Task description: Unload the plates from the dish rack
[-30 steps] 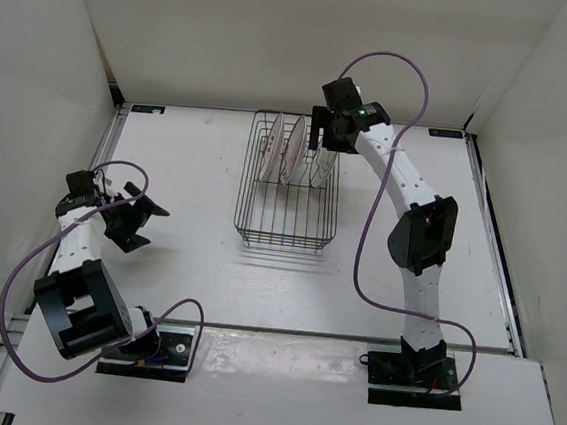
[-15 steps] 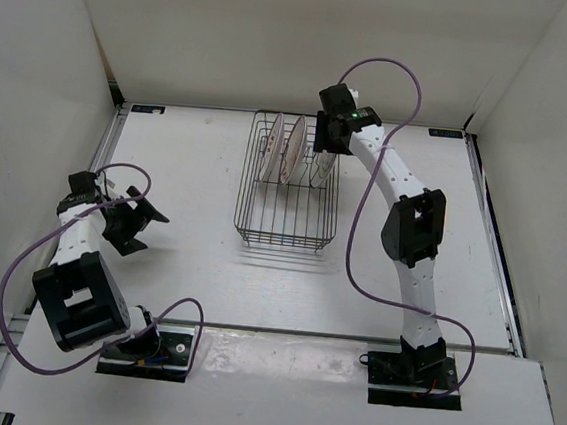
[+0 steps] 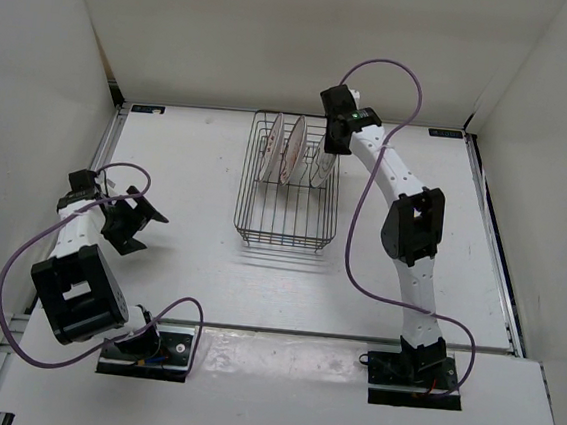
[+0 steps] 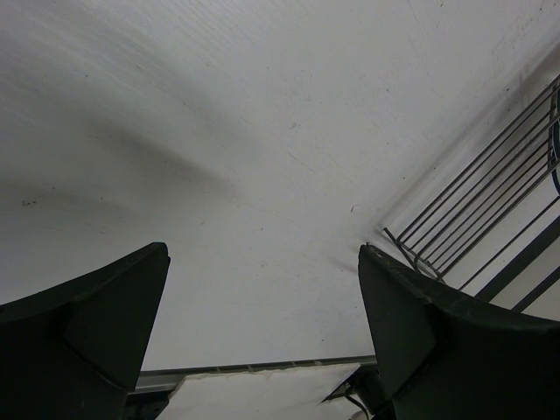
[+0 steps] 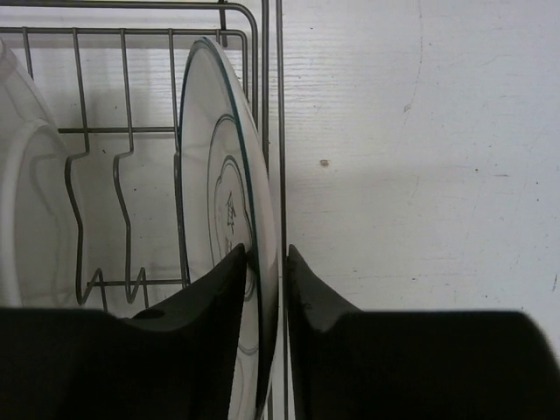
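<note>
The dark wire dish rack point(image 3: 284, 223) stands at mid-table with three white plates on edge in its far half. The left two point(image 3: 269, 151) point(image 3: 291, 151) carry reddish patterns. The rightmost plate point(image 3: 320, 166) has a grey rim ring and centre motif point(image 5: 219, 175). My right gripper point(image 3: 328, 149) reaches down onto its top edge. In the right wrist view the gripper point(image 5: 265, 251) has one finger on the plate's face and the other on its back, shut on the rim. My left gripper point(image 3: 144, 229) hangs open over the bare table at the left, holding nothing point(image 4: 262, 254).
Rack wires point(image 5: 125, 87) and a neighbouring plate point(image 5: 26, 192) lie just left of the held plate. The rack's right side wire point(image 5: 280, 131) runs right beside the plate. White walls enclose the table. A corner of the rack point(image 4: 490, 201) shows in the left wrist view.
My right gripper has gone from wide open to shut on the grey-rimmed plate's top edge, settling slightly lower. The left arm has barely shifted.
</note>
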`<control>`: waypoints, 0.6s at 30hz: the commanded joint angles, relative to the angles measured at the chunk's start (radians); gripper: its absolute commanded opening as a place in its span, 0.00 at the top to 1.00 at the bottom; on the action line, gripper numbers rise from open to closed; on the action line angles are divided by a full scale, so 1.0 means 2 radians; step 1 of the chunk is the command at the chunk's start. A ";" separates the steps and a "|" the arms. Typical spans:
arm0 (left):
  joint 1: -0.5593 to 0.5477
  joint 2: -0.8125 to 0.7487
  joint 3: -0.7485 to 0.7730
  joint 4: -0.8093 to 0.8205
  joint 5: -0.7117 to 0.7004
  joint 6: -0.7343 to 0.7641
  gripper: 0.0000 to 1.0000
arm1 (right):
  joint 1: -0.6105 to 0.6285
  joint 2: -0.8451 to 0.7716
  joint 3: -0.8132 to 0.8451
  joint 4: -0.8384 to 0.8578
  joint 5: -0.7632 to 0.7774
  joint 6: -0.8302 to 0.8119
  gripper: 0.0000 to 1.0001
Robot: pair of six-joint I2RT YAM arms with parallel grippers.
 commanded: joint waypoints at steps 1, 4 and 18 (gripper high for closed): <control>-0.001 -0.007 0.013 0.003 -0.003 0.004 0.00 | -0.001 -0.009 0.009 0.018 0.017 -0.010 0.73; -0.001 -0.008 0.012 0.003 -0.004 0.001 0.00 | -0.001 -0.012 0.010 0.018 0.018 -0.013 0.84; -0.002 -0.024 -0.004 0.004 -0.002 -0.010 0.00 | -0.001 -0.051 0.014 0.028 0.037 -0.014 1.00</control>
